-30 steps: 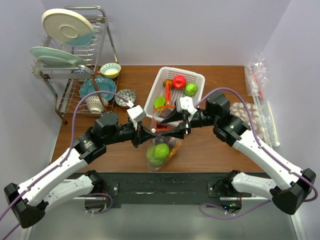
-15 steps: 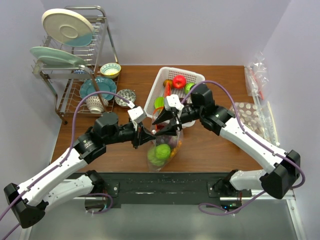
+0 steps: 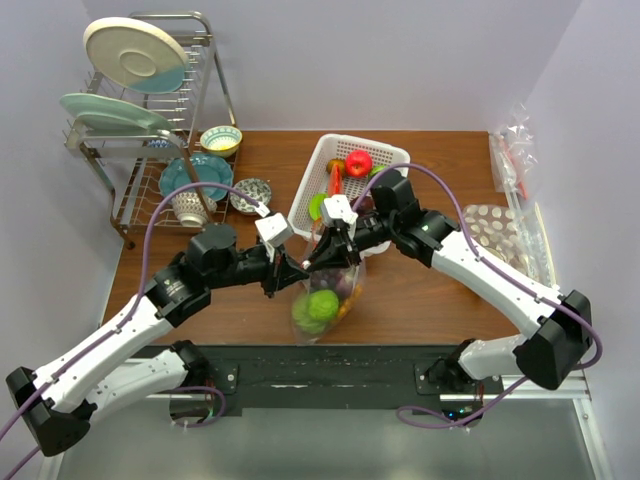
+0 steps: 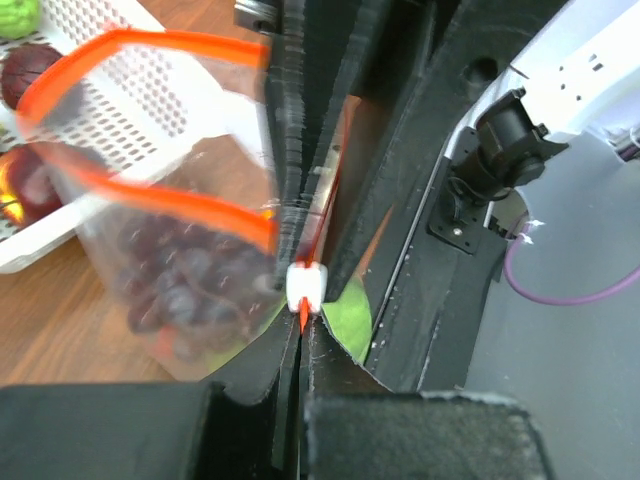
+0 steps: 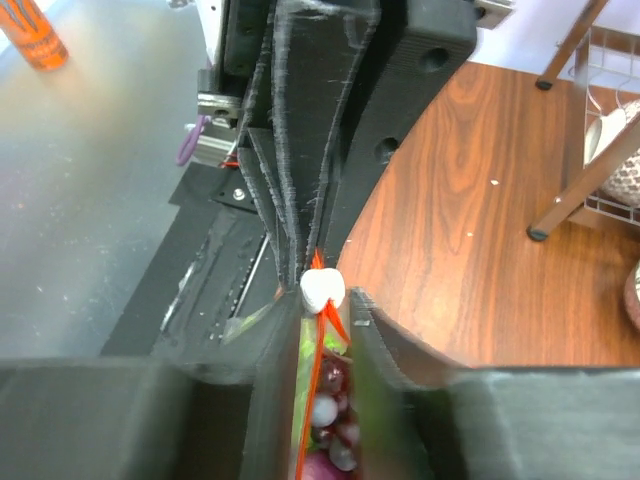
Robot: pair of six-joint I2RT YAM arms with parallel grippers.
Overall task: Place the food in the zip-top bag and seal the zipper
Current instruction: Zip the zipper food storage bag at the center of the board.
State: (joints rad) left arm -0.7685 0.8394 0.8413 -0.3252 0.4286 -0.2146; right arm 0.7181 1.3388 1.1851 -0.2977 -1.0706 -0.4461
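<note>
So the zip-top bag (image 3: pixel 325 300) sits upright on the table (image 3: pixel 430 300), right in front of the white basket (image 3: pixel 385 150) and slung between the two arms. Through the plastic I count one bunch of dark grapes (image 4: pixel 165 285), green fruit that looks like two lumps, and one orange bit I can't identify.

The left gripper (image 3: pixel 288 270) is clamped tight on the end of the zipper (image 4: pixel 180 207), just by the one little white slider (image 5: pixel 322 290). The right gripper (image 3: pixel 322 260) straddles the same strip on the slider's other side, jaws narrowed. I honestly can't tell if it's pinching yet.

The basket has one red apple (image 3: pixel 358 163), a brownish fruit beside it, one carrot-looking piece (image 3: pixel 335 183) and something green; the arm hides the rest.

The dish rack (image 3: pixel 140 190) on the left holds two plates up top and a few bowls below.
</note>
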